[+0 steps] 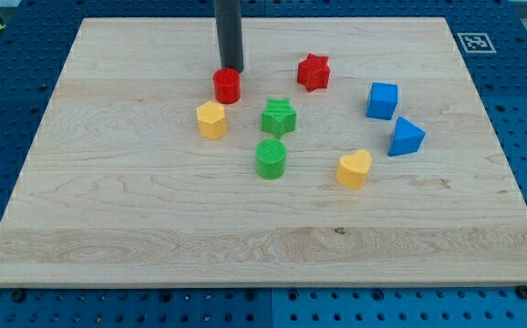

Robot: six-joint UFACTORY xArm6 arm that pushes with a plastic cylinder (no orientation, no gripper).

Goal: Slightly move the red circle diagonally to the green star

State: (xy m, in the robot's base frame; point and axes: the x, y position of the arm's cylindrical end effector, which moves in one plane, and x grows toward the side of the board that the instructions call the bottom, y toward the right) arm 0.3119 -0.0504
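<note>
The small red circle block (227, 86) sits in the upper middle of the wooden bench (136, 219), touching the tip (230, 70) at its upper side. The dark rod stands upright, entering from the frame's top; it carries no gripper. The green star block (279, 117) lies near, lower right, with bare wood between; the yellow hexagon block (211, 119) sits just below.

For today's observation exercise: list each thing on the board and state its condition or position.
my tip: behind red circle, apparently touching
green star: flat, untouched
yellow hexagon: flat
green cylinder: upright
red star: flat
blue cube: flat
blue triangle: flat
yellow heart: flat
</note>
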